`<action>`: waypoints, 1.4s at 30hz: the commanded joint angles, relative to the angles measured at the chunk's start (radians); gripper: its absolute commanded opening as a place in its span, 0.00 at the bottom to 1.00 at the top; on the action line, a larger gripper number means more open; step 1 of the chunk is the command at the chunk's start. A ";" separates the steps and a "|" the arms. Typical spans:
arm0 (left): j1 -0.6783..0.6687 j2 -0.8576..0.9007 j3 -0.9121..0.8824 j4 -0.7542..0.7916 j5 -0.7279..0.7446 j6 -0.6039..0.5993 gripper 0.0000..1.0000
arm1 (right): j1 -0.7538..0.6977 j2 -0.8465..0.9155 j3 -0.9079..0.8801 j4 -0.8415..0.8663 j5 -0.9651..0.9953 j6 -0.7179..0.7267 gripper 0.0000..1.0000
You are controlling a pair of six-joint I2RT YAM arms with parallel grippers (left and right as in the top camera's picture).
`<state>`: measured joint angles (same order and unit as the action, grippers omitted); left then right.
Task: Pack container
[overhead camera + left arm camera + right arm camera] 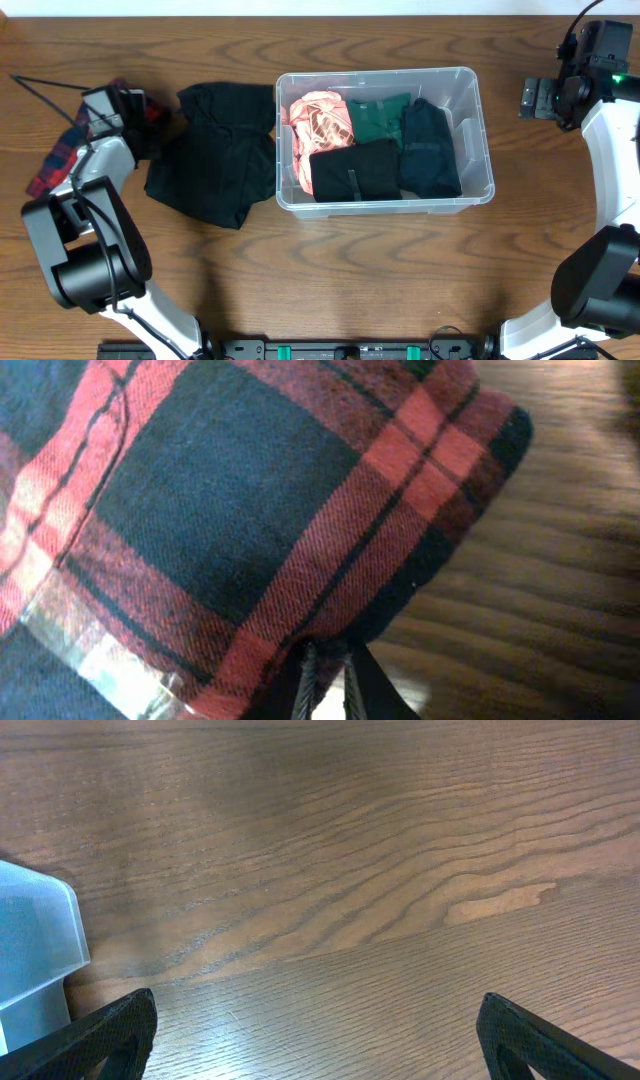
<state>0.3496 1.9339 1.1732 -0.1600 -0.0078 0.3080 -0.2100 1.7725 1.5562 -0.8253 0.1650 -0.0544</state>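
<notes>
Pinching the edge of the plaid cloth (250, 510) with the left gripper (328, 655), fingers (305, 682) drawn almost together on the fabric at the bottom of the left wrist view. Working at the far left of the table (330, 270), with the red-and-dark cloth trailing off toward the left edge. Passing, just right of that gripper, a crumpled black garment (215, 150) spreading across to the left wall of the container (385, 206). Placing the container mid-table, well apart from the left gripper, with the black garment lying between them. Holding inside it, side by side, a pink garment (315, 120), a green garment (378, 115), a navy garment (430, 150) and a black folded garment (355, 170).

Keeping the right gripper (318, 1005) released, jaws spread wide over bare wood near the far right corner of the table. Catching only a rounded corner of the container at the left edge of the right wrist view, near that gripper but not touching it.
</notes>
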 commanded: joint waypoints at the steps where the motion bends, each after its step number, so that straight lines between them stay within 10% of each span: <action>1: 0.000 0.011 0.020 -0.005 -0.026 -0.021 0.16 | 0.000 -0.016 0.016 -0.001 0.000 0.016 0.99; 23: -0.037 -0.173 0.056 -0.123 0.430 -0.111 0.51 | 0.000 -0.016 0.016 -0.001 0.000 0.016 0.99; 29: -0.037 -0.143 0.056 -0.119 0.426 -0.064 0.90 | 0.000 -0.016 0.016 -0.001 0.000 0.016 0.99; 42: -0.037 0.037 0.055 -0.163 0.422 -0.032 0.94 | 0.000 -0.016 0.016 -0.001 0.000 0.016 0.99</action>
<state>0.3122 1.9369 1.2247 -0.3046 0.4057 0.2626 -0.2100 1.7725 1.5562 -0.8253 0.1650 -0.0544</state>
